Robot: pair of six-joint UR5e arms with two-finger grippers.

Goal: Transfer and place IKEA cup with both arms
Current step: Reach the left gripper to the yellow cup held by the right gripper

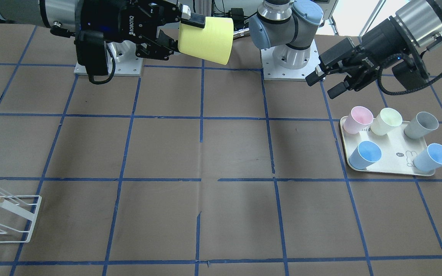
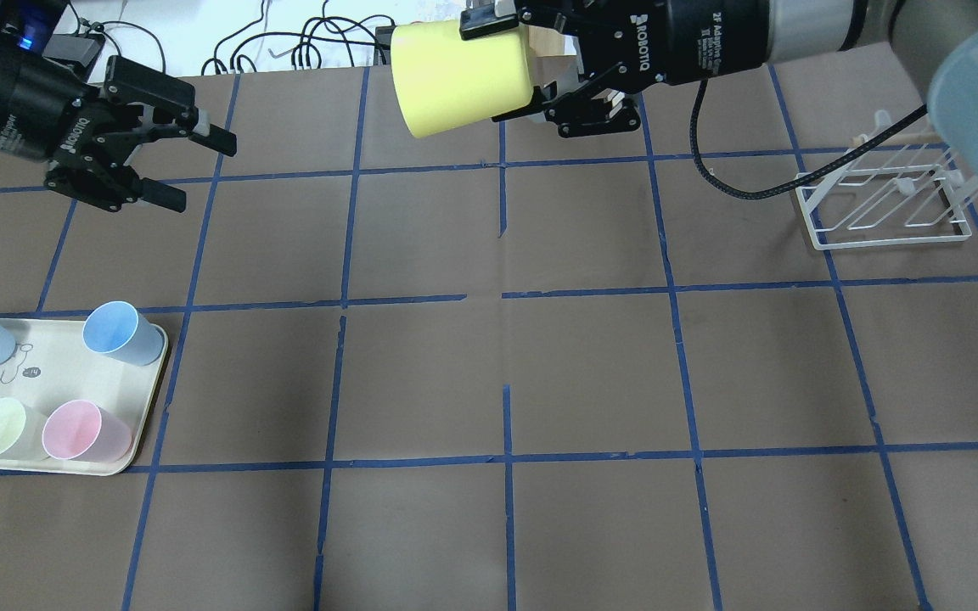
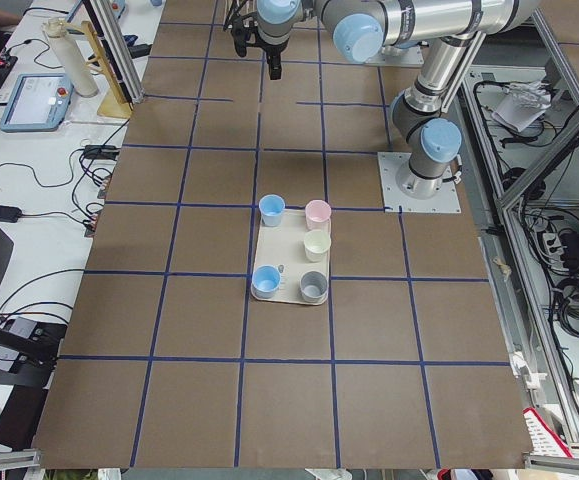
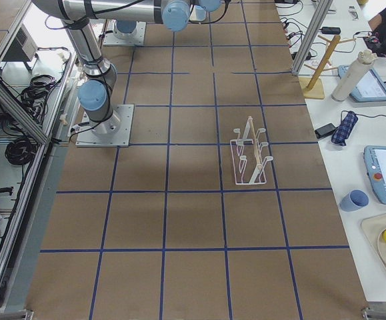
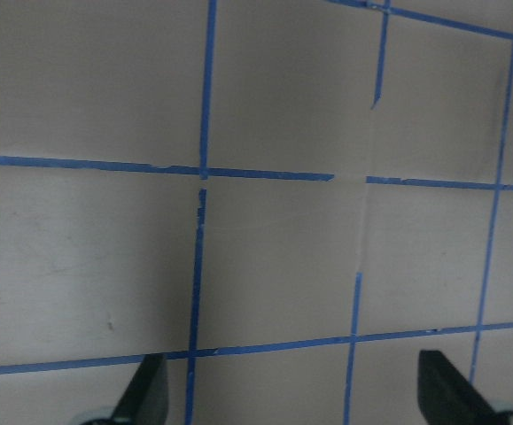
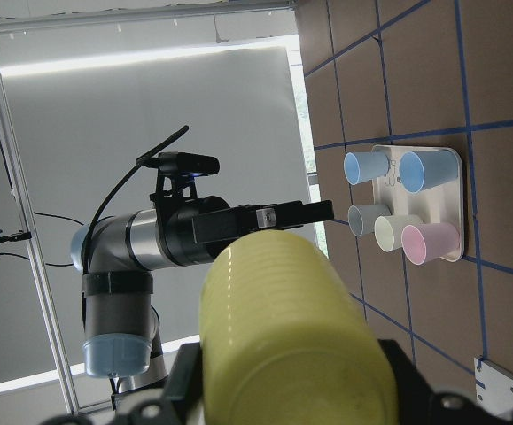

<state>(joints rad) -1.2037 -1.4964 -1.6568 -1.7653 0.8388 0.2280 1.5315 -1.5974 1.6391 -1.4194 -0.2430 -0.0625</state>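
Overhead exterior view: the IKEA cup is held above the desk by the right gripper, clamped on it. Its long axis is horizontal, its free end directed toward the left gripper, which is spread wide, empty and well apart.

one yellow cup, two blue cups, one pink cup, one cream cup, one grey cup, one tray, one rack
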